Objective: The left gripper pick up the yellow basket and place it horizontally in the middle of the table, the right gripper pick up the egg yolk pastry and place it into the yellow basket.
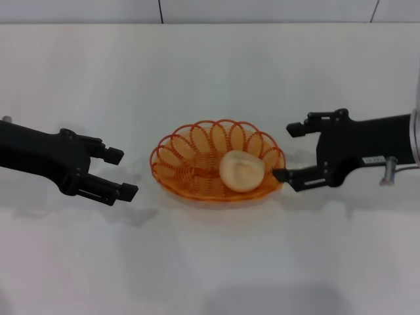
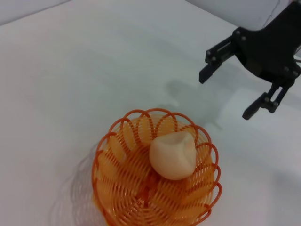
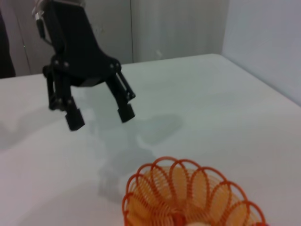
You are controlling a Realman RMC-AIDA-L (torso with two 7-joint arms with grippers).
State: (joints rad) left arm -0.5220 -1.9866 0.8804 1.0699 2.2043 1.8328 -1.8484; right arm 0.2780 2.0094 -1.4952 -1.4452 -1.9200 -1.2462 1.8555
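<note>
The basket [image 1: 217, 159] sits on the table [image 1: 210, 79] at about the middle of the head view, resting flat on its base with its long side running left to right. Its looped rim stands up all round. The pastry [image 1: 241, 170] lies inside it, in the right half of the basket, leaning toward the right rim. Seen from the left wrist, the pastry [image 2: 172, 155] rests on the woven floor of the basket [image 2: 117, 188], dimpled side up, near the rim on the side nearer the right gripper.

The left gripper [image 1: 122, 173] hovers to the left of the basket, near it but not touching. Its two fingers are spread apart and hold nothing; they point right, toward the basket. In the right wrist view the same gripper [image 3: 100, 116] hangs above the table beyond the basket [image 3: 188, 188], with a clear gap between its fingers.

The right gripper [image 1: 290, 152] is just to the right of the basket, its fingers pointing left. They are spread wide, one at the far side and one at the near side. The near fingertip sits close to the basket's right rim; whether it touches cannot be told. Nothing is between the fingers. From the left wrist view this gripper [image 2: 227, 94] is above the table beyond the basket, apart from it, fingers spread and empty.
</note>
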